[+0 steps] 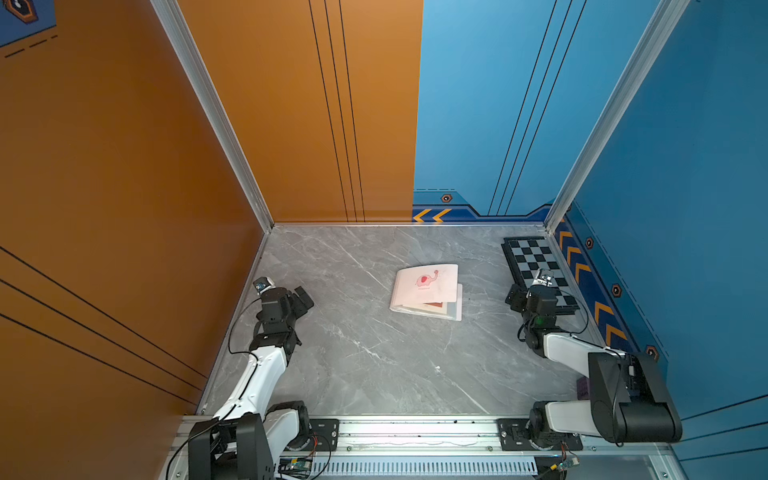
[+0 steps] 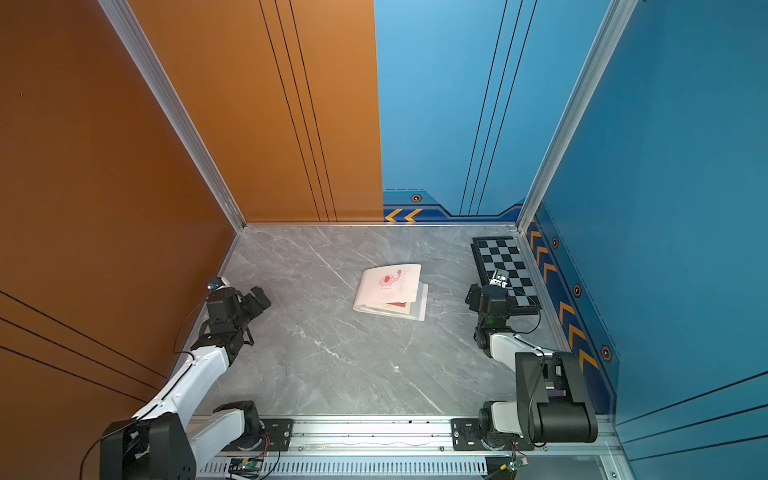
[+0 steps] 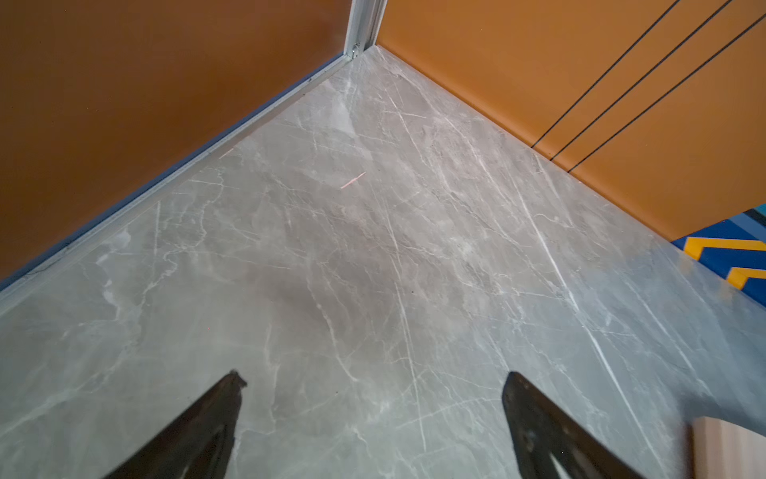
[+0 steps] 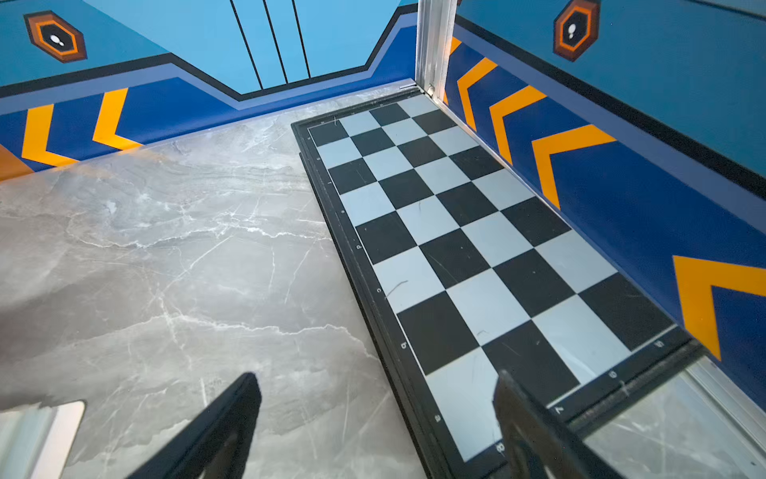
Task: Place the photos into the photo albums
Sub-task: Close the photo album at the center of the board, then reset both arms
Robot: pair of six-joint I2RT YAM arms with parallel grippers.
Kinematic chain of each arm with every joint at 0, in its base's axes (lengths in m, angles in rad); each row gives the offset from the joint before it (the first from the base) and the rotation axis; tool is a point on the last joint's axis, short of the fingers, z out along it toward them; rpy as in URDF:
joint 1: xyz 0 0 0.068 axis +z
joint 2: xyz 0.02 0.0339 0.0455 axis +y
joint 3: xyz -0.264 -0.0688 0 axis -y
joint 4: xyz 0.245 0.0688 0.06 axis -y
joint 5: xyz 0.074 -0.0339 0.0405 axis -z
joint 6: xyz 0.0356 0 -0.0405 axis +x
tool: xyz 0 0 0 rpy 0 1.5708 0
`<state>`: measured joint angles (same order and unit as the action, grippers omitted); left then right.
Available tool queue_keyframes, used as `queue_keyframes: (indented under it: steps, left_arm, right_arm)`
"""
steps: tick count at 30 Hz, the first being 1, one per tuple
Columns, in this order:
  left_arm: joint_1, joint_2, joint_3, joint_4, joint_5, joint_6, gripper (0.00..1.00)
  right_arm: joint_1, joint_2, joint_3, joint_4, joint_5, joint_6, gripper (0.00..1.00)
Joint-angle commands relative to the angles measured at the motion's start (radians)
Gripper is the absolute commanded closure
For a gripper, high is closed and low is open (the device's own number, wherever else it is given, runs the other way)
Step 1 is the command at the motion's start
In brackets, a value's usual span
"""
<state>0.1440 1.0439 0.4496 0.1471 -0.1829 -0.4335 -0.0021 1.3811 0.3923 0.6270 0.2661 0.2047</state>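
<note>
In a top view, the grey tabletop lies bare across the lower middle, wide room to pass. The photo album lies at centre, well apart from both arms. At the right edge the checkerboard hugs the blue wall; the right gripper straddles its edge, jaws spread. The orange wall hems the left.
</note>
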Motion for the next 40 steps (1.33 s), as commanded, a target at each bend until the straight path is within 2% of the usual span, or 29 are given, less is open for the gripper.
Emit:
queue_keyframes:
  steps: [1,5,6,7,9,11,14,16,18,22,32,34,36,40]
  left_arm:
    - [0.005,0.015,-0.051,0.150,-0.082,0.096,0.01]
    - [-0.001,0.103,-0.118,0.377,-0.092,0.149,0.01]
    - [-0.011,0.129,-0.131,0.439,-0.089,0.167,0.01]
    - [-0.027,0.152,-0.143,0.497,-0.091,0.190,0.01]
    - [-0.070,0.204,-0.163,0.610,-0.103,0.261,0.01]
    - [-0.108,0.268,-0.170,0.704,-0.093,0.303,0.01]
    - [-0.170,0.435,-0.170,0.857,-0.045,0.392,0.01]
    - [-0.212,0.556,-0.164,1.025,0.005,0.486,0.01]
    - [-0.225,0.488,-0.150,0.879,-0.004,0.485,0.01]
    - [-0.231,0.526,-0.122,0.891,-0.097,0.469,0.01]
    - [-0.231,0.526,-0.122,0.891,-0.109,0.463,0.01]
    - [-0.233,0.524,-0.123,0.891,-0.109,0.464,0.01]
    - [-0.234,0.525,-0.123,0.891,-0.110,0.465,0.01]
    - [-0.237,0.523,-0.125,0.892,-0.109,0.469,0.01]
  right_arm:
    - [0.001,0.054,-0.053,0.230,0.026,-0.041,0.10]
    - [0.028,0.115,-0.045,0.273,-0.004,-0.088,0.09]
    - [0.035,0.152,-0.047,0.300,-0.003,-0.094,0.04]
    - [0.049,0.173,-0.059,0.372,0.022,-0.109,0.02]
    - [0.056,0.145,-0.056,0.315,0.029,-0.110,0.02]
    - [0.050,0.165,-0.055,0.351,0.035,-0.105,0.02]
    - [0.050,0.161,-0.048,0.323,0.037,-0.102,0.01]
    - [0.051,0.155,-0.046,0.316,0.041,-0.102,0.01]
    - [0.058,0.161,-0.047,0.327,0.049,-0.108,0.00]
    - [0.074,0.163,-0.041,0.318,0.065,-0.125,0.00]
    - [0.079,0.162,-0.042,0.319,0.060,-0.133,0.00]
    - [0.071,0.164,-0.033,0.307,-0.058,-0.158,0.00]
    - [0.013,0.158,-0.009,0.248,-0.196,-0.138,0.00]
    - [0.032,0.159,-0.020,0.273,-0.163,-0.152,0.00]
